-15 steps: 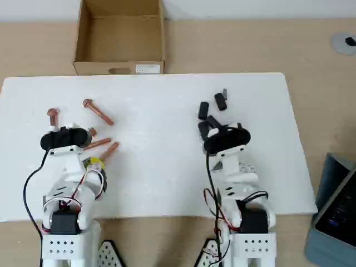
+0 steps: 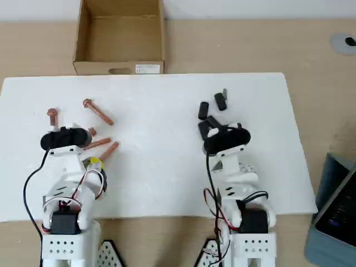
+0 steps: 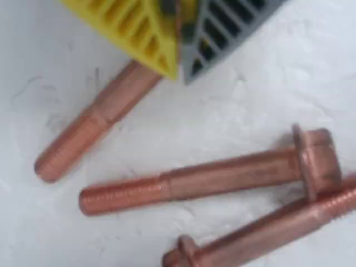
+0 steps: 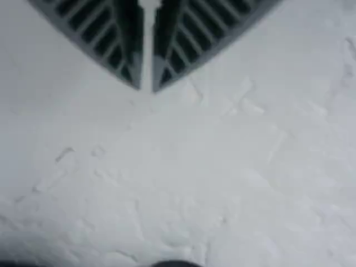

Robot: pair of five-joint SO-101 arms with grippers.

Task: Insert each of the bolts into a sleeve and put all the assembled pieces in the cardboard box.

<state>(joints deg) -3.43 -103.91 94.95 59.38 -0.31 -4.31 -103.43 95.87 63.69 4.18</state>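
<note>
Above the bolts [image 3: 206, 178], I am holding my left pincer [image 3: 179, 72] closed and empty, beginning a pick-up that likely needs it spread astride one shank.

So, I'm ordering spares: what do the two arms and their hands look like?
Both the left arm and right arm are white shells with black motors, red and black cables and perforated white bases. The left hand has one yellow and one grey ribbed finger; the right hand has two dark grey ribbed ones.
</note>
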